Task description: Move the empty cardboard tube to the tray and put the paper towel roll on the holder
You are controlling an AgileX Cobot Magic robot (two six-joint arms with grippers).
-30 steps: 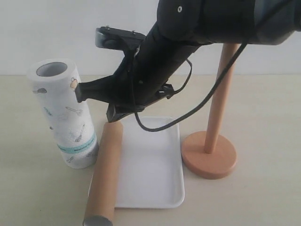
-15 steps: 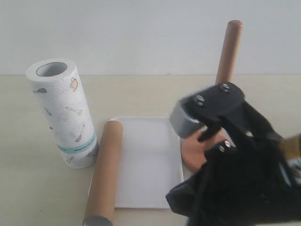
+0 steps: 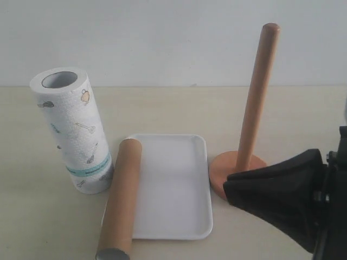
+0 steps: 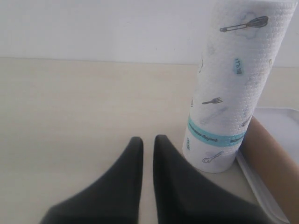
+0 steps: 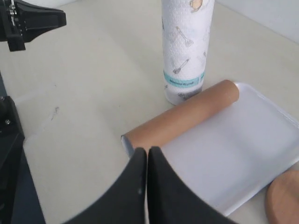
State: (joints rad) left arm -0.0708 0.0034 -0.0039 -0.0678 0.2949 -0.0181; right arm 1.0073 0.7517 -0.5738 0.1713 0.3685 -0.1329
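The paper towel roll (image 3: 73, 130) stands upright at the left, teal band low. Beside it the empty cardboard tube (image 3: 120, 197) lies on its side along the left rim of the white tray (image 3: 179, 189), partly over that rim. The wooden holder (image 3: 254, 103) stands bare to the right of the tray. My right gripper (image 3: 230, 189) hangs at the right, in front of the holder's base, shut and holding nothing. In its own view its tips (image 5: 147, 151) are over the tube's near end (image 5: 182, 119). My left gripper (image 4: 148, 140) is shut, empty, left of the roll (image 4: 233, 84).
The holder's round base (image 5: 285, 200) sits just past the tray's corner (image 5: 261, 140). The left arm's black gripper body (image 5: 32, 23) shows to the left of the roll (image 5: 187, 42). A white wall closes the back of the beige table (image 3: 173, 105).
My right arm has drawn back from above the tray and tube, rising and swinging out to the right. The tube stays lying at the tray's left rim; roll and holder have not moved.
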